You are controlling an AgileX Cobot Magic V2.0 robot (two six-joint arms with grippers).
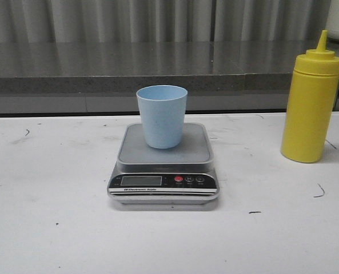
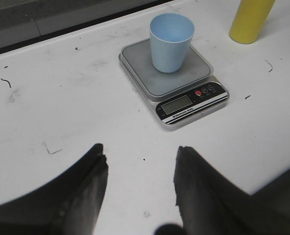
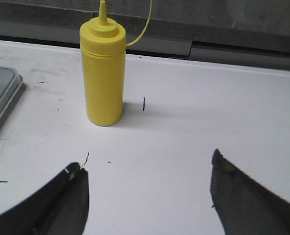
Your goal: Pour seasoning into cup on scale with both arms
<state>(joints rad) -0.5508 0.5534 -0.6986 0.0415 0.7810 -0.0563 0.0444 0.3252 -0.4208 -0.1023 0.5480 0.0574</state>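
Nearest, the left tool (image 2: 140, 188) and the right tool (image 3: 149, 196) hang over the bare white table (image 1: 49, 228), the left part open, the right open, both holding nothing. The scale (image 1: 163, 171) sits mid-table, panel toward the robot, with the cup (image 1: 162, 116) upright on its platform, probably so that the pour is weighed. Farther right, well apart from the scale, the bottle (image 1: 309, 108) stands upright near the table's far edge. Open surface surrounds it, leaving room for a side grasp.

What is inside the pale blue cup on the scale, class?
The pale blue cup looks empty: only bare inner wall shows. Its bottom is hidden by the rim. It stands on the scale.
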